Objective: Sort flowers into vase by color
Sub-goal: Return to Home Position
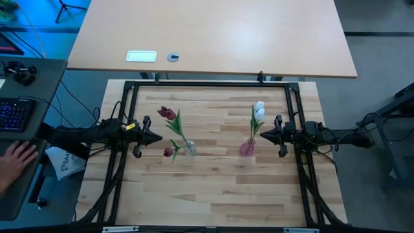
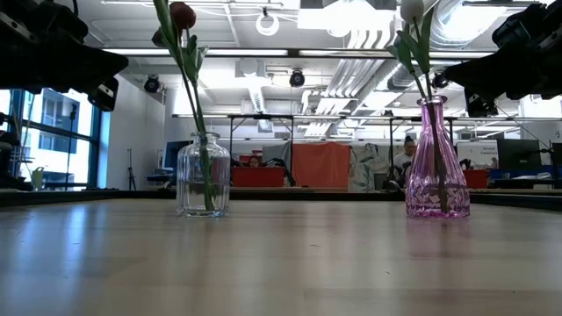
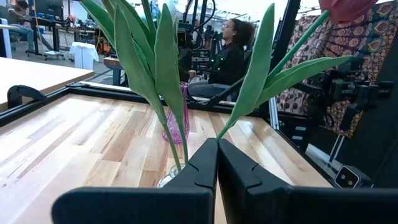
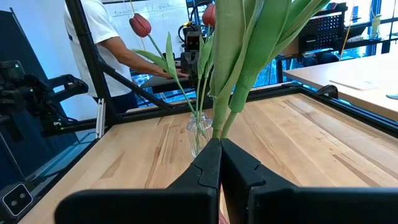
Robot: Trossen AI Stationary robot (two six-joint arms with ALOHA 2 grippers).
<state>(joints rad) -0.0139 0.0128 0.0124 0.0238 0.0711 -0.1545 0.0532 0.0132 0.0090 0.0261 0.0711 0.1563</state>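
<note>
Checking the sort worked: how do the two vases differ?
The clear vase is colourless and squat with a short neck; the pink vase is tinted, taller, with a long slim neck. The clear vase holds red tulips; the pink vase holds white tulips. Both stand upright on the wooden table. The left claw and right claw flank them, shut.

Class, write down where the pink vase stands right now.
In the high view, the pink vase stands on the right half of the table, close beside the right gripper, holding the white flowers; the transparent vase with red flowers stands to its left.
</note>
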